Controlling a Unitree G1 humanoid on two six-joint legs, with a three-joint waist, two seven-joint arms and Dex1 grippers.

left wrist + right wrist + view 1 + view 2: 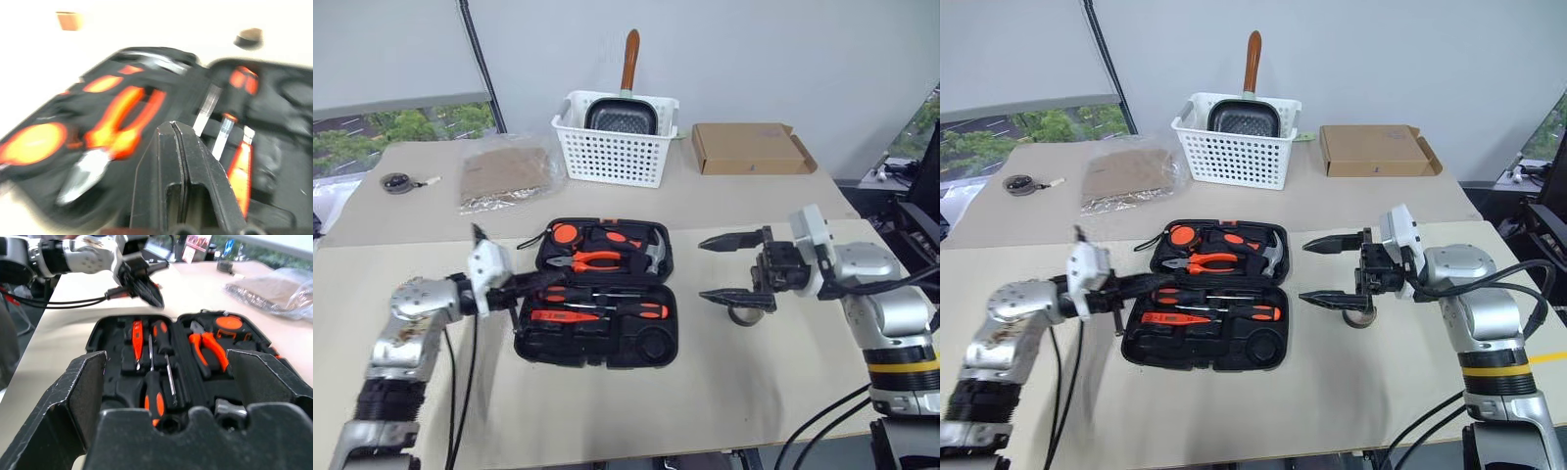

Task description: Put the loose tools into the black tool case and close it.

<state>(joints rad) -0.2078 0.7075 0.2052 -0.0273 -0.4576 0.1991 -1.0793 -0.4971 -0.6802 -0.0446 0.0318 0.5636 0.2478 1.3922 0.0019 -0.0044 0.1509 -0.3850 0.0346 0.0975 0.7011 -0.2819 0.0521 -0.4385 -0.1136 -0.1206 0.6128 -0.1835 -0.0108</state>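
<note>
Most tools sit slotted in the open case [595,294] mid-table. Tape ring [744,315] lies loose below the wide-open right gripper [724,267]. Left gripper [1157,281] clenched, empty, over the case's edge. Closing remains.

Black tool case [597,343] lying open on table, screwdrivers [607,294] and voltage tester [563,316] slotted inside, tape ring [744,315] just right of it

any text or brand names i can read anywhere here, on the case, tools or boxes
None can be read.
Black tool case: no legible marking.
Cardboard box: a small dark mark on its lid, too small to read.
Left gripper, right gripper: no lettering visible.
</note>
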